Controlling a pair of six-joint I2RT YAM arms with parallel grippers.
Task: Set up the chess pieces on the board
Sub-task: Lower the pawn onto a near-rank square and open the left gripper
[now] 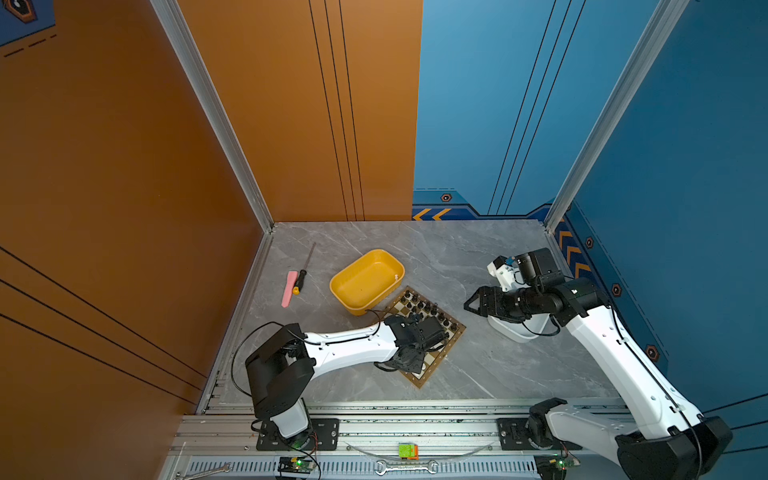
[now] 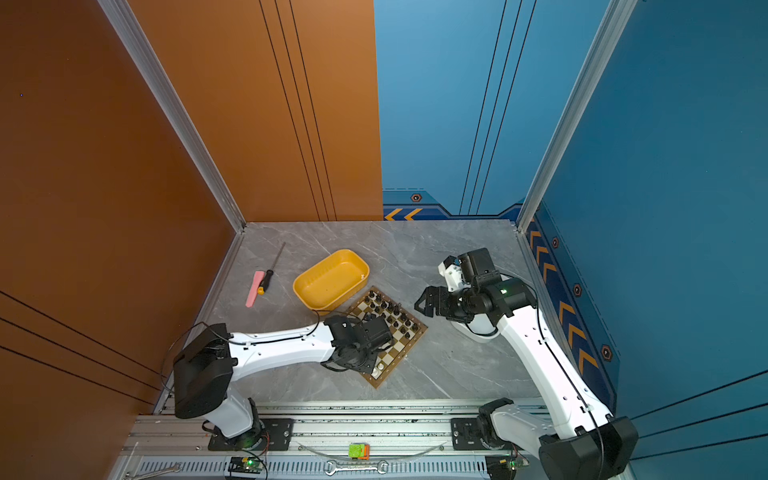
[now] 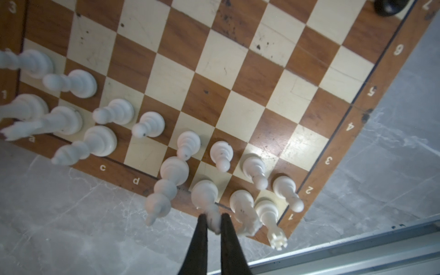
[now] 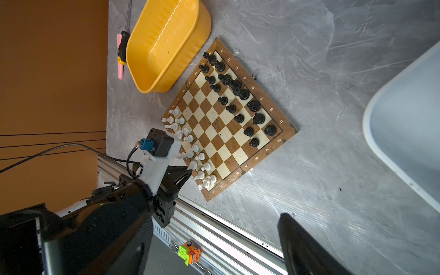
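Both top views: the board (image 1: 432, 359) (image 2: 395, 353) sits diamond-wise on the table (image 1: 478, 374), its far corner just beside the yellow tray (image 1: 365, 282); black pieces (image 1: 424, 308) crowd the far side; the left arm (image 1: 349, 345) lies across the near side and covers most of the white pieces (image 2: 378, 368); the right gripper (image 1: 471, 302) hangs right of the board, jaws spread wide, nothing in them, with a white tray (image 1: 515, 334) under that arm; a screwdriver (image 1: 300, 279) and a pink stick (image 1: 289, 289) lie together left of the yellow tray.

Left wrist: white pieces stand in two rows along the lettered edge; the left gripper (image 3: 212, 217) is clamped on the head of a white piece (image 3: 204, 192) in the edge row, between a tall piece (image 3: 173, 170) and the knight (image 3: 242, 204); whether its base is fully down on the square, honestly can't tell.

Right wrist: whole board in view; black pieces in roughly two rows on one side, white pieces in two rows opposite; the left gripper's tips sit right at the white edge row; one dark finger (image 4: 302, 240) of the right gripper pokes in over the table; the white tray's rim shows at the side.
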